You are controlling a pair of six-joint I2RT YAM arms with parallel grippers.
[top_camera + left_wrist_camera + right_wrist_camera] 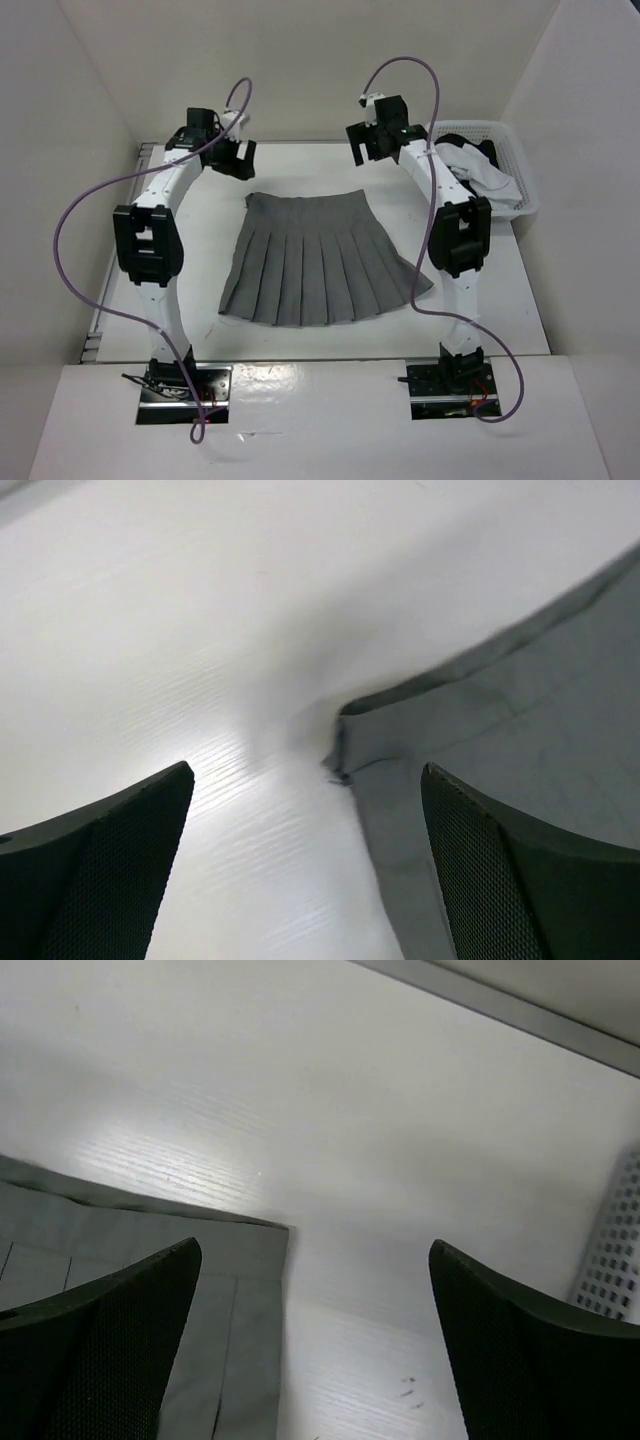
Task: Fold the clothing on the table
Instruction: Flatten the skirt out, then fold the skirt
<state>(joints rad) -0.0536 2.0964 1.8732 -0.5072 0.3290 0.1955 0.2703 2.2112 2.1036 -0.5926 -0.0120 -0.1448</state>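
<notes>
Skirt (320, 265) lies flat and unfolded in the middle of the surface (205, 275) — no fold made yet, everything left to do. Left end effector (233, 155) hangs wide and empty at its 11 o'clock corner — right end effector (372, 140) likewise at 1 o'clock.

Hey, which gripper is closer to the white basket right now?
Right. The right gripper hangs just beside the basket, above the skirt's far right corner. The left gripper is across the table, above the skirt's far left corner.

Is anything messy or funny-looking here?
Yes. The white-and-black garment spills over the rim of the basket on the right. The grey skirt lies flat, only one waistband corner is a little crumpled.
</notes>
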